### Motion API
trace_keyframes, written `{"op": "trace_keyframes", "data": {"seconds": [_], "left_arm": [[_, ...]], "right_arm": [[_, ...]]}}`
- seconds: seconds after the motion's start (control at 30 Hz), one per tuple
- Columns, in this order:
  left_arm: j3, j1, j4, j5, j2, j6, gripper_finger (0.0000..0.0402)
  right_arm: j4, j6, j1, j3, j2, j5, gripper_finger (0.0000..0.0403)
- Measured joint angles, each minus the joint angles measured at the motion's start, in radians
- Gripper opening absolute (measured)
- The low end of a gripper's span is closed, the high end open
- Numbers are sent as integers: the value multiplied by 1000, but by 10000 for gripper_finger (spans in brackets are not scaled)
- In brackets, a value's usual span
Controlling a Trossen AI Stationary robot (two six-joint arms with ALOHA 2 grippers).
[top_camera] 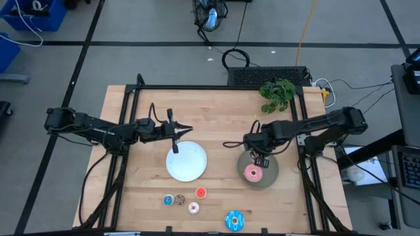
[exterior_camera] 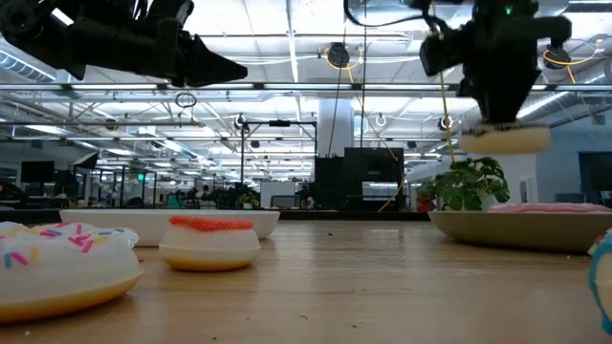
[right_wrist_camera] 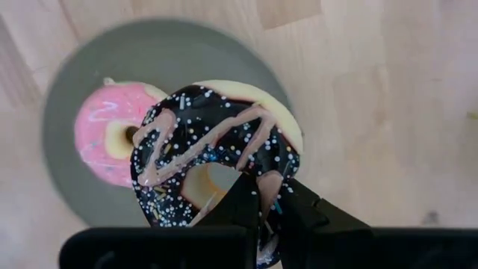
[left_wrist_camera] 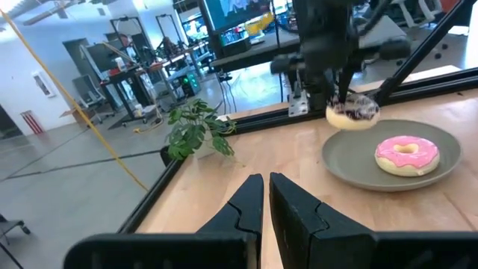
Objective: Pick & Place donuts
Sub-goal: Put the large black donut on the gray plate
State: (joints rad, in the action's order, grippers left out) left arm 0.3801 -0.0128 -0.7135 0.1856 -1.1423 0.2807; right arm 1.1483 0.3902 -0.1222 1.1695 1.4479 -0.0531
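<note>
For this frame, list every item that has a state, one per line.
Right gripper: shut on the speckled donut, above the grey plate.
Speckled donut: held in the air.
Pink donut: lying on the grey plate.
Left gripper: shut, empty.
White plate: empty.

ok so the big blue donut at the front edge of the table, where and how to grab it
The blue donut lies flat and clear of the others, hole up. Come straight down from above, one finger in the hole and one outside, pinching the ring wall on whichever side is most open.

No legible text or labels.
</note>
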Motion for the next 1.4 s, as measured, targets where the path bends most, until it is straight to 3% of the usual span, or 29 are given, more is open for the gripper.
{"op": "trace_keyframes", "data": {"seconds": [0.3,0.57,1.0,1.4], "left_arm": [[0,0,-20,0,0,13,33],[0,0,-26,0,0,13,33],[0,0,-25,0,0,22,33],[0,0,-24,0,0,25,33]], "right_arm": [[-258,-40,68,-220,0,24,15],[-290,-38,98,-353,-1,29,15],[-433,-74,88,-358,-2,27,15],[-402,-125,67,-269,0,-26,15]]}}
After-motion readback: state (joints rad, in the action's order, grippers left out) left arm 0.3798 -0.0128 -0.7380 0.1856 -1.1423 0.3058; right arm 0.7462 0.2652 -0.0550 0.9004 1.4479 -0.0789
